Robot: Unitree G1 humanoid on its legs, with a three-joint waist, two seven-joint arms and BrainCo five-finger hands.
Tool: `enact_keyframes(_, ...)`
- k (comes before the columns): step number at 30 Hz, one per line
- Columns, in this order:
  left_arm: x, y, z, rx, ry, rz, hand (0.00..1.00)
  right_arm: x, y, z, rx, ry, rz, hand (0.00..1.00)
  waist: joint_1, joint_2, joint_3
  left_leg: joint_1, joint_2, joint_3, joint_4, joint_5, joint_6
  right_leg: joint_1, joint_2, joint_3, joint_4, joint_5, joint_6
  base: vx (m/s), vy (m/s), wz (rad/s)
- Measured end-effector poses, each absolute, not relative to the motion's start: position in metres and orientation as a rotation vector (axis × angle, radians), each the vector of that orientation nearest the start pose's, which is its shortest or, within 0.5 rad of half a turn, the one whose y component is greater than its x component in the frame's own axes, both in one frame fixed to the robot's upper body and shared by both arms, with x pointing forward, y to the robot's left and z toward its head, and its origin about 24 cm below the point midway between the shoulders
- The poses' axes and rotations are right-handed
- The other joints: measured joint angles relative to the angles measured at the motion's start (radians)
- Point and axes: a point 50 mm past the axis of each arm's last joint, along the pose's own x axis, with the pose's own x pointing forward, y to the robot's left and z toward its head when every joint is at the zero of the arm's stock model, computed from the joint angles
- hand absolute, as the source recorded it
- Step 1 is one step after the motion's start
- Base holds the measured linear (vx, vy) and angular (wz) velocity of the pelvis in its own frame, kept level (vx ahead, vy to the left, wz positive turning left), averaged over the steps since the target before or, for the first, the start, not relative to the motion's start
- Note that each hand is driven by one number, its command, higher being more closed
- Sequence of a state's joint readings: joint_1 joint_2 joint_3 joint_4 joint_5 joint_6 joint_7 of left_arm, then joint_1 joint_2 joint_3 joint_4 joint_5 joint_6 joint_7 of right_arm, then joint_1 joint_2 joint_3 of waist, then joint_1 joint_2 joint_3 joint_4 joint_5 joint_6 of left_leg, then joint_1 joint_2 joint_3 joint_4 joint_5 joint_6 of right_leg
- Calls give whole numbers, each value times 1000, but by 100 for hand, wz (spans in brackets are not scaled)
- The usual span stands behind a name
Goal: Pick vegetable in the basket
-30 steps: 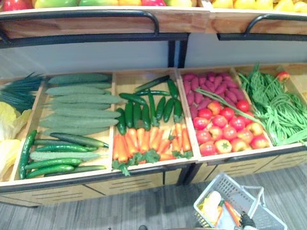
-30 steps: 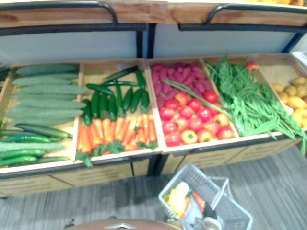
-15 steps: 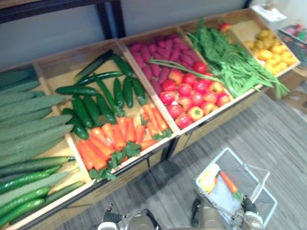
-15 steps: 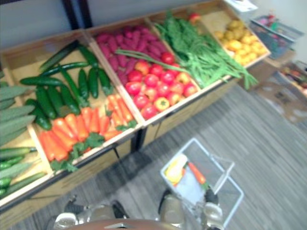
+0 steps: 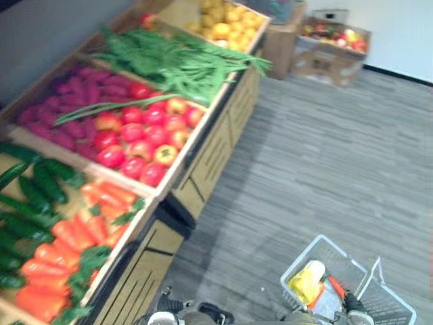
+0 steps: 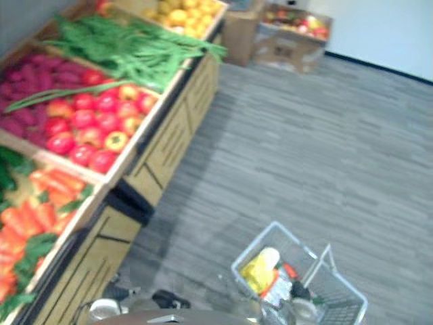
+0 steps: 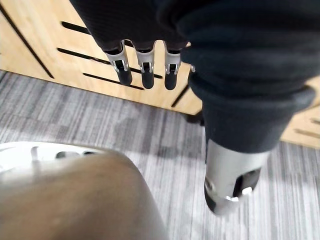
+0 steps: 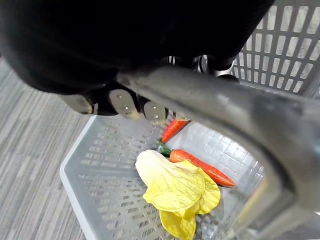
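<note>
A pale grey plastic basket (image 5: 316, 242) hangs low at my right side over the floor. Its metal handle (image 8: 225, 115) runs through my right hand (image 8: 125, 102), whose fingers are curled round it. Inside the basket lie a yellow leafy vegetable (image 8: 175, 187), a carrot (image 8: 200, 167) and another orange-red piece (image 8: 175, 129) beside a bit of green. My left hand (image 7: 145, 70) hangs empty with relaxed fingers in front of the wooden stand's slotted base (image 7: 45, 45).
The produce stand runs along my left: carrots (image 5: 74, 237), cucumbers (image 5: 34, 189), tomatoes (image 5: 135, 145), purple roots (image 5: 61, 115), green beans (image 5: 169, 61), yellow fruit (image 5: 226, 17). Cardboard boxes (image 5: 331, 47) stand at the far wall. Grey floor (image 5: 325, 156) stretches right.
The camera has swung to the right, so the stand now sits at the left and open floor fills the right. The basket stays held at my right side.
</note>
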State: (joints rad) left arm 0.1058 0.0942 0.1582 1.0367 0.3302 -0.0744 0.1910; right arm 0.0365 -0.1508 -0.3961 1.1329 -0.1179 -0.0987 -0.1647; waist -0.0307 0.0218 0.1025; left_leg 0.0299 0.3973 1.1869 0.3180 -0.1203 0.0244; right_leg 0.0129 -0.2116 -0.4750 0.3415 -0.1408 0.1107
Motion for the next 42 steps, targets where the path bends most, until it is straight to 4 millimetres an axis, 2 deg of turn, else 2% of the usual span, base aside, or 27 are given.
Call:
enact_keyframes(1, 99, 202, -157, 370, 1035, 167, 0, 96, -274, -142, -138, 1000, -571, 100, -17, 46, 8, 24, 86, -7, 50, 17, -27, -78, 32, -12, 6, -64, -7, -10, -225, -44)
enact_keyframes(2, 97, 205, -157, 377, 1044, 172, 0, 97, -272, -142, -136, 996, -569, 100, -19, 29, 3, 25, 96, -8, 86, 26, -38, -53, 42, -23, -170, 17, -24, 28, -379, -29)
enact_keyframes(3, 105, 200, -157, 364, 1042, 161, 0, 93, -275, -143, -156, 1013, -574, 100, -31, 38, 17, 25, 140, -50, 138, 11, -76, -27, 61, -30, -214, 72, -36, 92, -343, -4)
enact_keyframes(4, 105, 191, -158, 344, 1041, 149, 0, 90, -277, -142, -167, 1016, -584, 100, -39, 45, 15, 27, 136, -82, 137, 38, -96, -21, 72, -7, -216, 70, -39, 104, -309, -30)
enact_keyframes(5, 106, 188, -158, 332, 1032, 147, 0, 91, -274, -143, -171, 1015, -568, 100, -40, 41, 14, 50, 136, -104, 145, 94, -116, -16, 76, 15, -217, 65, -47, 88, -157, -47)
enact_keyframes(6, 108, 188, -157, 331, 1023, 151, 0, 93, -273, -143, -176, 1011, -555, 100, -42, 37, 17, 48, 137, -142, 170, 129, -112, -12, 73, 36, -218, 64, -50, 47, -144, -83)
enact_keyframes(7, 111, 191, -156, 326, 1013, 169, 0, 100, -267, -143, -186, 994, -520, 100, -26, 2, 37, 13, 110, -288, 207, 155, -124, -7, 50, 89, -219, 63, -51, -12, -89, -108)
enact_keyframes(8, 115, 189, -154, 317, 990, 179, 0, 106, -264, -143, -191, 983, -499, 100, -9, -16, 44, -15, -8, -544, 138, 80, -156, -13, 23, 151, -219, 63, -51, -25, -43, -123)
enact_keyframes(9, 117, 189, -153, 316, 981, 187, 0, 107, -264, -142, -192, 982, -495, 100, 5, -17, 44, -22, -60, -662, 107, 56, -159, -18, 18, 184, -219, 63, -51, -34, 52, -143)
enact_keyframes(10, 118, 191, -152, 319, 970, 210, 0, 110, -261, -143, -198, 986, -473, 100, 27, -13, 45, -20, -142, -847, 56, 8, -166, -24, 22, 246, -219, 65, -48, -16, 140, -142)
enact_keyframes(11, 117, 195, -151, 323, 969, 233, 0, 110, -257, -145, -201, 999, -446, 100, 30, -12, 45, -20, -190, -971, 15, -22, -174, -25, 36, 293, -219, 69, -42, -15, 169, -132)
enact_keyframes(12, 116, 197, -151, 321, 967, 243, 0, 109, -253, -147, -195, 1009, -434, 100, 31, -11, 46, -21, -201, -1015, -5, -25, -179, -25, 45, 312, -221, 70, -39, -11, 221, -111)
enact_keyframes(13, 113, 199, -152, 315, 970, 256, 0, 108, -250, -148, -189, 1013, -435, 100, 32, 4, 46, -24, -202, -1073, -55, -19, -178, -28, 74, 348, -234, 79, -25, -29, 234, -97)
enact_keyframes(14, 109, 202, -152, 318, 980, 262, 0, 109, -254, -146, -200, 1008, -440, 100, 33, 17, 41, -14, -201, -1091, -80, -55, -182, -35, 95, 379, -254, 90, -6, -30, 233, -84)
enact_keyframes(15, 109, 204, -152, 325, 982, 264, 0, 109, -255, -146, -203, 1007, -436, 100, 30, 25, 34, -9, -206, -1091, -102, -62, -180, -37, 96, 386, -272, 96, 2, -1, 217, -49)
enact_keyframes(16, 108, 207, -152, 331, 984, 267, 0, 107, -255, -147, -205, 1010, -430, 100, 27, 3, 32, -14, -223, -1085, -144, -75, -162, -48, 86, 401, -305, 119, 14, 25, 160, -11)
enact_keyframes(17, 109, 210, -151, 338, 983, 271, 0, 104, -254, -148, -203, 1018, -430, 100, 27, -1, 34, -17, -231, -1087, -162, -82, -154, -56, 80, 402, -320, 135, 17, 34, 236, -2)
enact_keyframes(18, 109, 217, -150, 365, 983, 275, 0, 97, -249, -151, -184, 1039, -438, 100, 29, -22, 36, -33, -260, -1084, -172, -76, -145, -67, 58, 408, -350, 167, 27, 15, 194, 0)
enact_keyframes(21, 91, 220, -155, 387, 1052, 267, 0, 96, -250, -151, -175, 1034, -461, 100, 29, -23, 36, -21, -294, -1059, -180, -76, -144, -60, 32, 430, -361, 174, 38, 15, 135, -12)
enact_keyframes(25, 83, 215, -158, 375, 1077, 260, 0, 96, -251, -150, -165, 1023, -481, 100, 31, -4, 28, 0, -298, -1058, -209, -74, -141, -62, 30, 428, -363, 175, 40, 55, 25, -3)
enact_keyframes(32, 83, 217, -158, 367, 1077, 264, 0, 89, -250, -152, -143, 1040, -490, 100, 33, -18, 24, 26, -295, -1032, -234, -74, -141, -62, 35, 443, -365, 175, 40, 23, -4, -11)
enact_keyframes(35, 79, 220, -160, 332, 1097, 279, 0, 86, -249, -154, -123, 1054, -470, 100, 33, -34, 7, 38, -295, -1021, -245, -74, -141, -60, 38, 453, -374, 178, 45, 16, -8, -11)
enact_keyframes(42, 76, 221, -160, 316, 1098, 257, 0, 77, -247, -156, -91, 1084, -488, 100, 31, -38, 0, 62, -292, -1007, -242, -74, -141, -39, 39, 448, -371, 178, 45, 0, -5, -4)
